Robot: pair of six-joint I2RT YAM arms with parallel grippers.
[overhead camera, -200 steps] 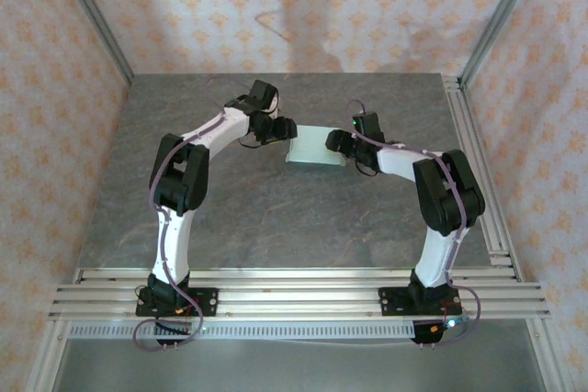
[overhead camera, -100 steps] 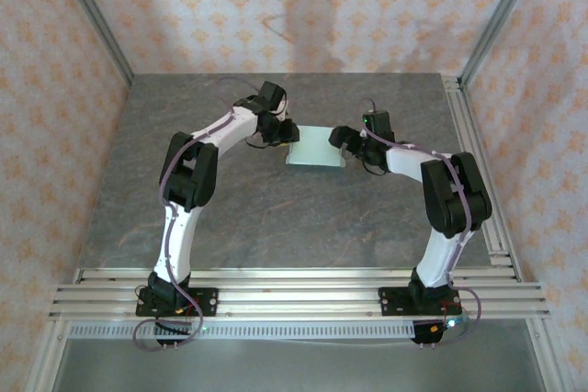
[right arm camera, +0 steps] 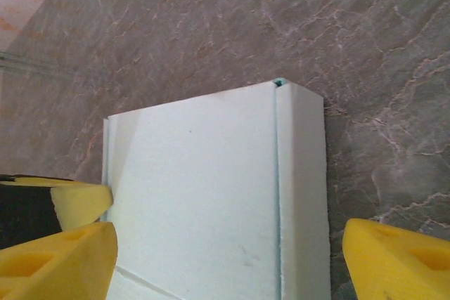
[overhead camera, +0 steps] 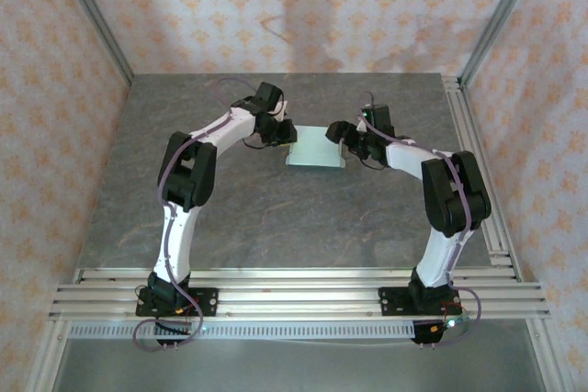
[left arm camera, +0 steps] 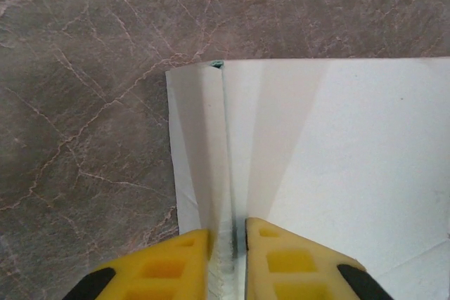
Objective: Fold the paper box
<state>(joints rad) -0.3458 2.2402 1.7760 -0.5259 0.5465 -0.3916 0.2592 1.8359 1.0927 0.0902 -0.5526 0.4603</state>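
The paper box (overhead camera: 315,147), a pale mint-green flat rectangle of thin card, lies on the grey marbled desk (overhead camera: 276,218), a little toward 12 o'clock of centre. Both arms reach forward and bend inward to it. The left pincer (left arm camera: 226,238) meets its 9 o'clock edge, fingers narrowed onto a raised crease of card. The right pincer (right arm camera: 228,233), at 3 o'clock, stands wide, straddling the box's end. Since a second ago the box has barely moved and the right wrist has risen a little.
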